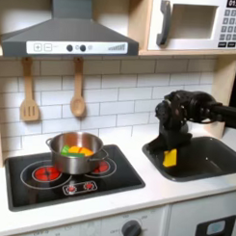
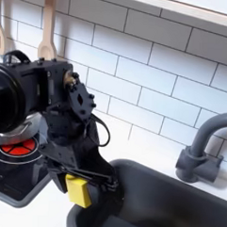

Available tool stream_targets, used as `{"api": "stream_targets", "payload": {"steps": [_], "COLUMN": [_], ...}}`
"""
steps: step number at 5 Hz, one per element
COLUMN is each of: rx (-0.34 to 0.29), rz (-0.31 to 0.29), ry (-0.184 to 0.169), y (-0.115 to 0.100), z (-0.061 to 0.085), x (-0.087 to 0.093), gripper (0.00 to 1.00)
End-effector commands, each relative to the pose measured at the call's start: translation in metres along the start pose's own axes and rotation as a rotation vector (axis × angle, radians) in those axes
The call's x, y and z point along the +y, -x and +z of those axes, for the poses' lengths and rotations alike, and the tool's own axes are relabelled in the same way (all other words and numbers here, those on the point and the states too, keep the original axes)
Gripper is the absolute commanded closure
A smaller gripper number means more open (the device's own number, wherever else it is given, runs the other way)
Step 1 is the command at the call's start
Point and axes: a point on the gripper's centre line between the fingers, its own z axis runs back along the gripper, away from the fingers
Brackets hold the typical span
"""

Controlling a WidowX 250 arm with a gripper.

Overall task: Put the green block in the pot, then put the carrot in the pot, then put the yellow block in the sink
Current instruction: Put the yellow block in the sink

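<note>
My gripper (image 1: pixel 170 154) is shut on the yellow block (image 1: pixel 170 158), holding it just above the left rim of the dark grey sink (image 1: pixel 217 158). In the second exterior view the gripper (image 2: pixel 78 187) pinches the yellow block (image 2: pixel 78 191) over the near-left corner of the sink (image 2: pixel 167 198). The steel pot (image 1: pixel 75 166) stands between the stovetop's left and right burners. The orange carrot (image 1: pixel 82 150) lies inside it beside a bit of green (image 1: pixel 71 150); I cannot tell whether that is the green block or the carrot's leafy tip.
The black stovetop (image 1: pixel 118 178) with red rings lies left of the sink. A curved faucet (image 2: pixel 200 148) rises behind the basin. A wooden spatula and a wooden spoon hang on the tiled wall. A range hood (image 1: pixel 70 36) and a microwave (image 1: pixel 196 21) sit overhead.
</note>
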Motion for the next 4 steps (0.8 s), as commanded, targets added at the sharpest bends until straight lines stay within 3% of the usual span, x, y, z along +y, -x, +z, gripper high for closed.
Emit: {"api": "stream_targets", "payload": {"steps": [1, 4], "rx": [0.006, 0.038], "rz": [-0.009, -0.039], "ry": [0.050, 0.045], "y": [-0.004, -0.003], "z": [-0.020, -0.042], "x": [-0.006, -0.010], "gripper": [1.00, 1.00]}}
